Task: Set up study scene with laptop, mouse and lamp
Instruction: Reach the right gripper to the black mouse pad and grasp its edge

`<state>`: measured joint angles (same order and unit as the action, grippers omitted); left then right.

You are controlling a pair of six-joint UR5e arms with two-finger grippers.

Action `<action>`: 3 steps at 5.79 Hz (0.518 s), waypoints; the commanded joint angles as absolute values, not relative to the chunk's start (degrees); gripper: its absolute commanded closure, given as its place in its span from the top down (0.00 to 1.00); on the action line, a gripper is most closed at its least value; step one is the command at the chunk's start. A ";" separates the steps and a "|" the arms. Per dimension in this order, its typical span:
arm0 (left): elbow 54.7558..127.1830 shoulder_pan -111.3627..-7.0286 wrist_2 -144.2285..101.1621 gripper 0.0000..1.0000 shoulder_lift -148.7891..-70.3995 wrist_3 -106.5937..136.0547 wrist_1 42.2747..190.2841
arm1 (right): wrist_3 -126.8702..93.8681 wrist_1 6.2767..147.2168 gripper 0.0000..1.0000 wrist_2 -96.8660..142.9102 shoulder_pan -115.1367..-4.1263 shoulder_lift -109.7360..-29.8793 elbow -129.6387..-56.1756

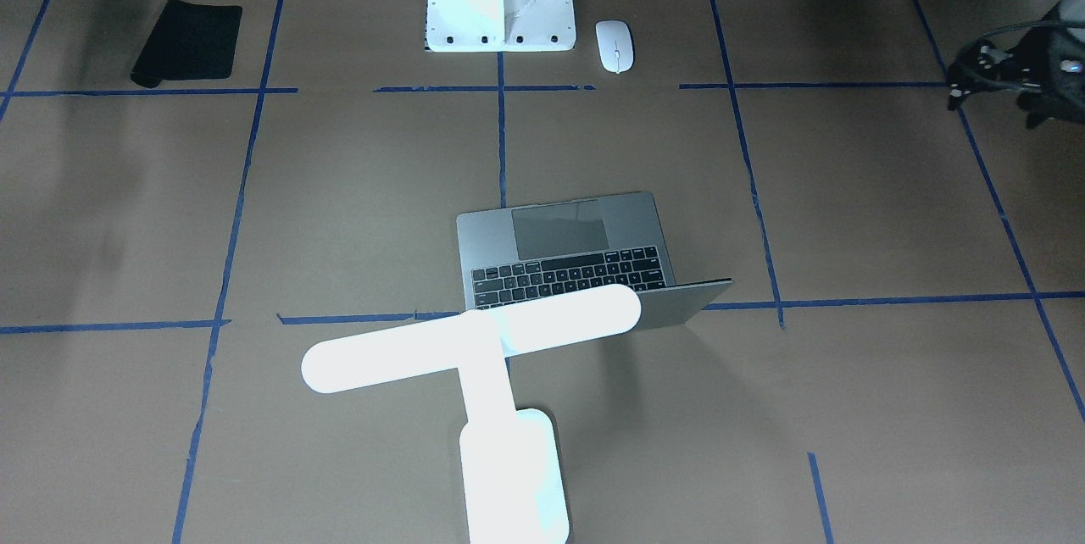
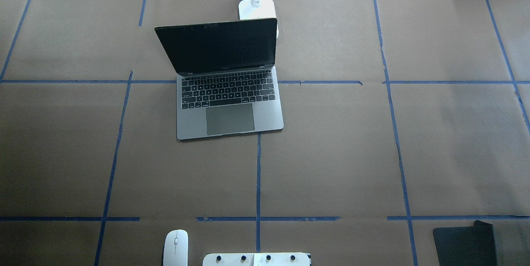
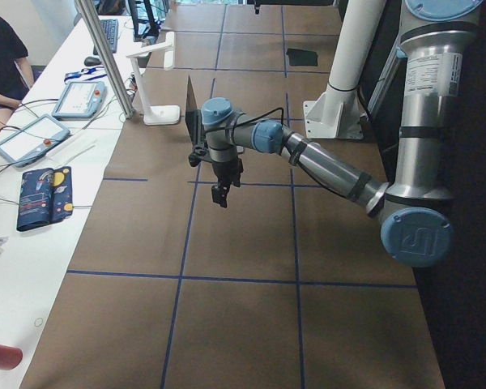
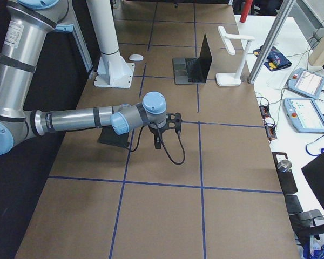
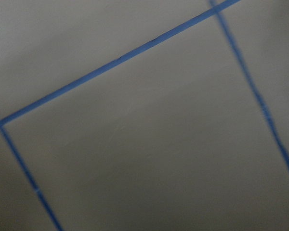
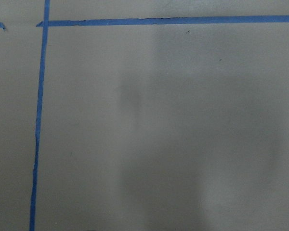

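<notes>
The likeliest trouble is the small white flat oval mouse [image 2: 175, 247]. It lies at the near side of the brown paper-covered table [image 2: 331, 154], just left of the white bolted pedestal block [image 2: 256, 259], and so low and smooth a shell, picked close to the robot's base, could skid from the fingers. The black rectangular mouse pad [image 2: 463, 243] sits near right, well apart from it, so I judge a long carry is needed. The thin grey metal laptop [image 2: 230, 100] stands open at centre far, its screen just in front of the base of the bright white T-shaped lamp [image 2: 256, 7]. A passing arm could tip the tall lamp or fold the lid. The left gripper [image 3: 219, 193] and right gripper [image 4: 157, 141] hang over bare paper; their jaws stand wide open. No container shows.
</notes>
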<state>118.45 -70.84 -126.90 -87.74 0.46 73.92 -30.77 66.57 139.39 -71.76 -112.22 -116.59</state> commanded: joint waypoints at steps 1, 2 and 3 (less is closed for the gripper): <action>117.35 -75.47 -127.09 1.00 -84.82 -4.19 74.09 | -52.12 42.99 1.00 134.25 -60.53 -120.64 -116.99; 116.90 -77.85 -130.31 1.00 -82.12 -5.61 74.35 | -61.08 34.02 1.00 128.38 -52.38 -123.63 -116.55; 116.89 -78.91 -131.21 1.00 -81.83 -5.62 74.44 | -67.78 27.23 1.00 123.27 -45.16 -124.62 -115.15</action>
